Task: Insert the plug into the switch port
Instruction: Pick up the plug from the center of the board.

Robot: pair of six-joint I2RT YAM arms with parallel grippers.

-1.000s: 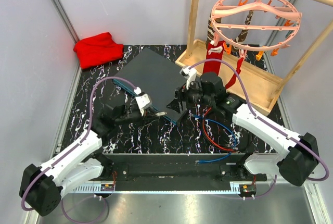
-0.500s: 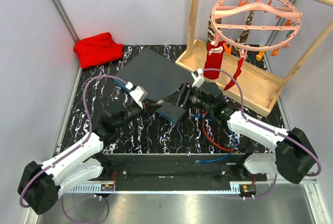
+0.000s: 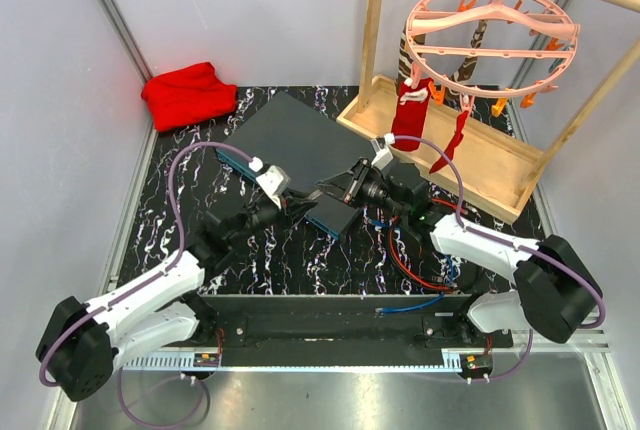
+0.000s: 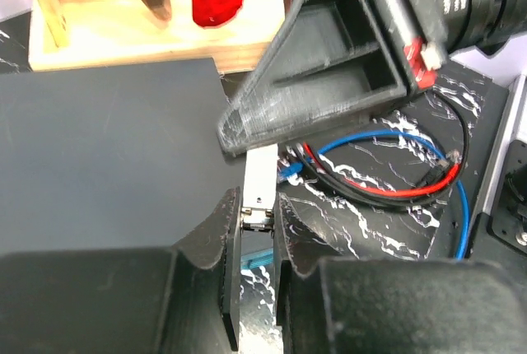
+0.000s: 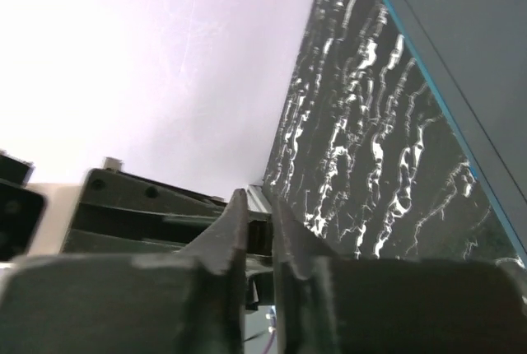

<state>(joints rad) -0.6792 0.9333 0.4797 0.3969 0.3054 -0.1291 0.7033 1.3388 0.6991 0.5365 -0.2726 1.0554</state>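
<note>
The left gripper (image 4: 257, 210) is pinched narrow on a small silver-white plug (image 4: 262, 169). Its two dark fingers (image 4: 227, 230) clamp the plug's near end, and the teal front edge of the switch shows beneath them. The plug points straight ahead from those fingertips. Its far end goes in under the black ribbed finger of the right gripper (image 3: 338, 190), which reaches in from the opposite side, so the two tools meet nose to nose.

In the right wrist view, the right gripper (image 5: 259, 197) has its jaws drawn almost together. A pale sliver sits in the slit between them, and it looks to be that same plug.

The switch, a large flat dark grey box (image 3: 285, 135), lies on the black marbled tabletop (image 3: 180, 190). It spreads out ahead and to the left of the left gripper's fingers (image 4: 107, 156), with its near corner just beside the plug. From the right gripper it sits off to the upper right, its thin teal front edge (image 5: 445, 115) facing the tool. The plug sits in none of its sockets.

To the right of the left fingertips, loose red and blue wires (image 4: 387, 189) curl on the tabletop. Beyond the switch stands a pale wooden tray (image 4: 107, 37).
</note>
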